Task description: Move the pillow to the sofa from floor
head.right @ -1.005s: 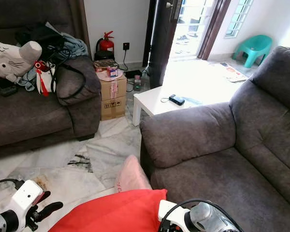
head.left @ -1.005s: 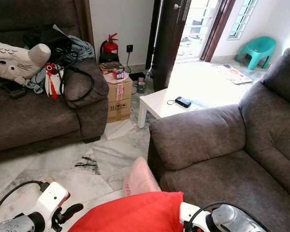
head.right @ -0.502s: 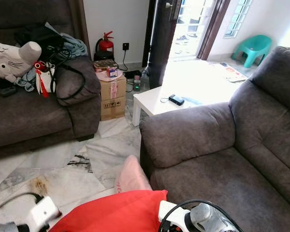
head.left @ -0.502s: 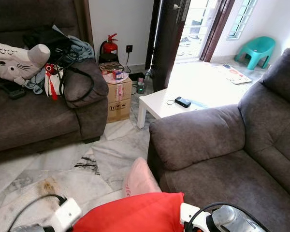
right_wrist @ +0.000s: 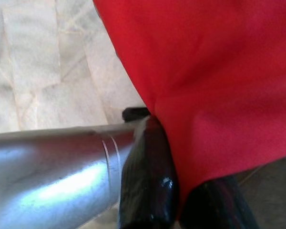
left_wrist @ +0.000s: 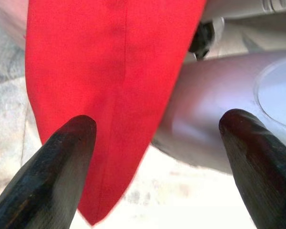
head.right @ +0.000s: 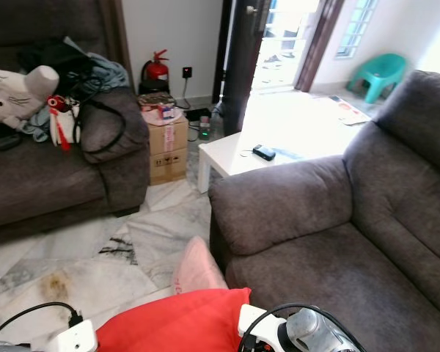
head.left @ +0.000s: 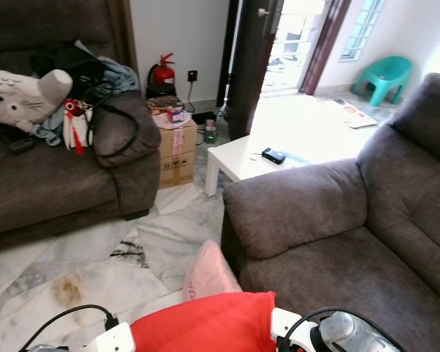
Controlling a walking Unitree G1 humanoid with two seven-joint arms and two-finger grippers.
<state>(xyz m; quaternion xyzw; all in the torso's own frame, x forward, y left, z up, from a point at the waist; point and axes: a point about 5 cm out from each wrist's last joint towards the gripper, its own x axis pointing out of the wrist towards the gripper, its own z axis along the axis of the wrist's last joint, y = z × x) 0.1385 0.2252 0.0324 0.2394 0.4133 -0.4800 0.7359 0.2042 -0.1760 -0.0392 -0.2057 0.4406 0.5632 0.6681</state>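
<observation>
Red pillow (head.left: 205,326): held up off the marble floor (head.left: 81,271) at the foot of the head views, pinched at one edge and hanging just beside the near sofa.

Right end effector (right_wrist: 181,200): two black fingers (right_wrist: 148,181) closed together on a fold of the pillow's red fabric, the cloth running up out of the pinch; its silver wrist shows just right of the pillow in the head views.

Left end effector (left_wrist: 157,157): fingers spread wide apart, gripping nothing; the pillow's hanging corner lies just ahead of it, close to one fingertip, with a silver arm beyond.

Pink cushion (head.left: 209,271): on the floor just beyond the red pillow, leaning against the sofa's front corner.

Grey sofa (head.left: 337,242): ahead and to the right of the right end effector, its seat bare and its armrest rising just past the pillow.

Second sofa (head.left: 51,176): well ahead and to the left, piled with a plush toy (head.left: 22,95), clothes and bags.

White surface (head.left: 242,158): beyond the near sofa's armrest, carrying a small dark device (head.left: 273,155).

Step in hand: by the look of it, moving the left end effector in beside the pillow, with pillow lifted and the seat not yet reached.

Next move: likely to swing the pillow right, raise it above the seat front, set it well onto the cushion, then part the fingers; a single-edge pinch could slip on the way.
</observation>
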